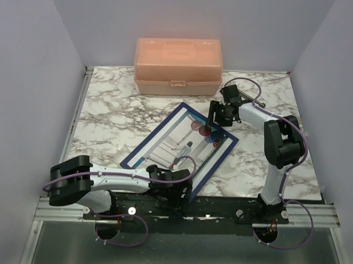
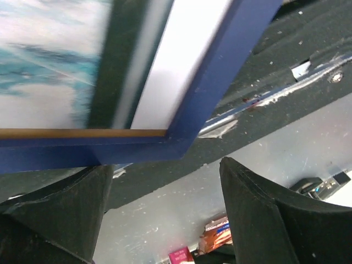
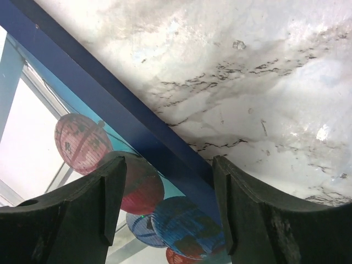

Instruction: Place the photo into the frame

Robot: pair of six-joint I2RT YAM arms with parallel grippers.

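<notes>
Broadly: marble-patterned table (image 1: pixel 108 106), walled on three sides. Peach plastic box (image 1: pixel 177 65) at the far edge, lid shut, close to the frame's far corner and the right gripper.

Frame (image 1: pixel 152 134), navy front up, lies at a diagonal across mid-table. Its far corner points toward the box. Its near corner reaches the black strip at the table's near edge. Cannot tell whether that corner lies flat or is raised.

Photo (image 1: pixel 176 140) shows face up inside the navy border: white columns, teal water, with red and blue balloons (image 3: pixel 82 144) toward the frame's right side.

Left arm reaches in low from the left. Left gripper (image 2: pixel 165 214) sits at the frame's near corner with the fingers (image 2: pixel 66 214) spread wide. Wrist view shows the navy corner just beyond the tips and over the gap. Neither finger presses on it, so nothing is held.

Right arm is bent over the frame's far right edge. Right gripper (image 3: pixel 168 203) points down with the fingers (image 3: pixel 264 220) well apart, one over the photo's balloons and one over bare marble, the navy edge running between them. Nothing is clamped. Cannot tell whether the tips touch the surface.
</notes>
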